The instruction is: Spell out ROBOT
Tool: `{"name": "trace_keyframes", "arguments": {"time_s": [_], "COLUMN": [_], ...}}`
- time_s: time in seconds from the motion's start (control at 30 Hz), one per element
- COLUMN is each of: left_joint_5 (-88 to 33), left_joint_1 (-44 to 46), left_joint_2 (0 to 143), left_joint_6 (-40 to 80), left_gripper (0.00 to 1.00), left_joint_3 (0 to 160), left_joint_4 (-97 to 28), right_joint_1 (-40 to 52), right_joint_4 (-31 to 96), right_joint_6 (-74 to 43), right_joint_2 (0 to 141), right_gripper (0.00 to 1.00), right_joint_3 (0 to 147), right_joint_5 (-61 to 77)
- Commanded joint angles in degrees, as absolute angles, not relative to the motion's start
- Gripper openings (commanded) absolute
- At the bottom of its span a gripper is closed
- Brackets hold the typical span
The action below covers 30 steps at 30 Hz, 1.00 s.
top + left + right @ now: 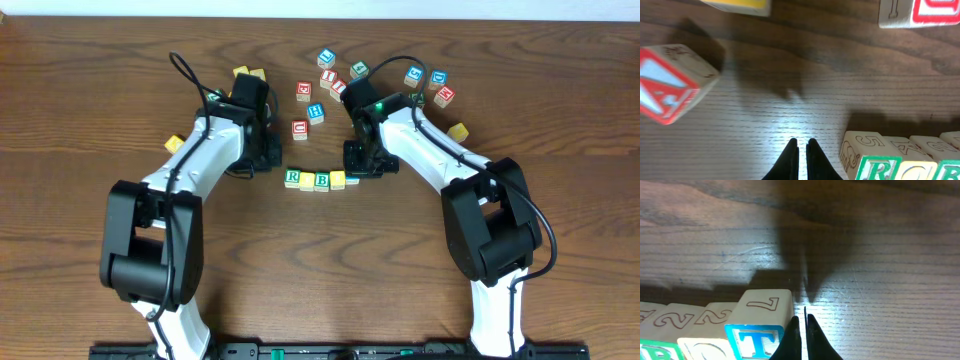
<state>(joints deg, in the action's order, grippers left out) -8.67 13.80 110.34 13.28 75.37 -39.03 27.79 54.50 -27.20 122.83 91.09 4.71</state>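
Note:
A row of wooden letter blocks lies at the table's middle: a green R block (292, 178), a green B block (322, 181) and two yellow-faced blocks (337, 179). In the right wrist view a blue T block (757, 339) ends the row, touching the left side of my shut, empty right gripper (801, 322). In the left wrist view the R block (879, 169) sits just right of my shut, empty left gripper (801, 145). From above, the left gripper (268, 155) is up-left of the row and the right gripper (362, 160) is at its right end.
Loose blocks lie behind the row: a red one (300, 129), a blue one (316, 112), more red and blue ones (328, 58) toward the back, yellow ones (248, 74) at left and one (458, 131) at right. A red block (670, 82) lies left of my left gripper.

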Motion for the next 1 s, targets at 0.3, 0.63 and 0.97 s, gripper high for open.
{"name": "trace_keyframes", "arguments": {"time_s": [0.3,0.63,0.97], "left_joint_5": [-13.10,-16.05,-16.03], "left_joint_1": [17.96,19.97,20.88], "left_joint_2": [115.31,115.31,115.37], "left_joint_6": [14.11,16.43,17.96], "left_gripper": [0.08,0.08,0.08], "left_joint_3": [75.99,75.99,75.99], "left_joint_4": [-38.94,-34.41,-31.09], "right_joint_1": [28.23,28.18,27.44], "right_joint_4": [53.10,50.28,47.09], "right_joint_6": [-29.30,-30.02,-31.70], "right_joint_2": [122.17,122.17,122.17], "right_gripper": [0.01,0.01,0.01], "right_joint_3": [88.84,88.84,88.84], "right_joint_5": [7.25,8.14,8.08]}}
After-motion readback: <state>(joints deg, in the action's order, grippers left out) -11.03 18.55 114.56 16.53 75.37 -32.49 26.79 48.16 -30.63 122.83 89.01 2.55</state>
